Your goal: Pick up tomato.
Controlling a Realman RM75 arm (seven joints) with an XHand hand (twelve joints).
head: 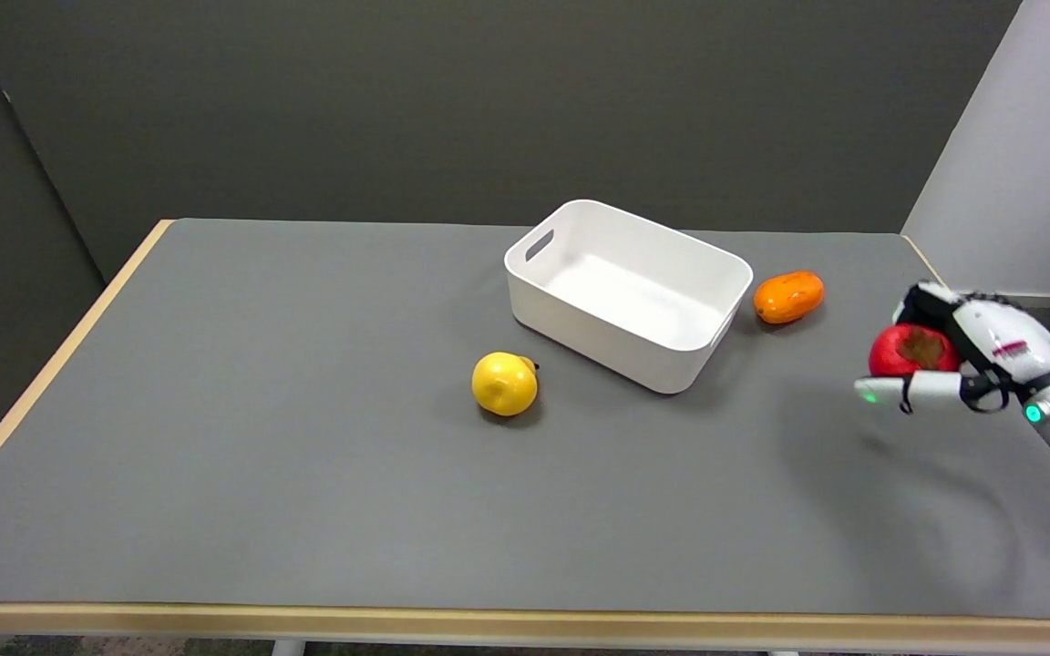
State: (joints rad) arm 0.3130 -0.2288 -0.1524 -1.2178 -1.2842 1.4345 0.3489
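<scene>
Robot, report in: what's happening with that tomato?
Right hand holding tomato. Tomato off the table. Nothing in the way.

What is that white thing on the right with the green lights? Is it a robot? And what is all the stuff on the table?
Yes, it is a robot. The white thing is its right hand, at the end of an arm that reaches in from the lower right. A person steers it from somewhere else. The picture comes from a camera up high on the near side of the table, looking down and across it.

The hand holds a red tomato, with fingers above it and one finger under it. The tomato looks lifted off the table, since a shadow lies on the grey top below it.

On the table stand a white bin with nothing in it, a yellow fruit in front of the bin, and an orange fruit to its right. Nothing touches those.
</scene>
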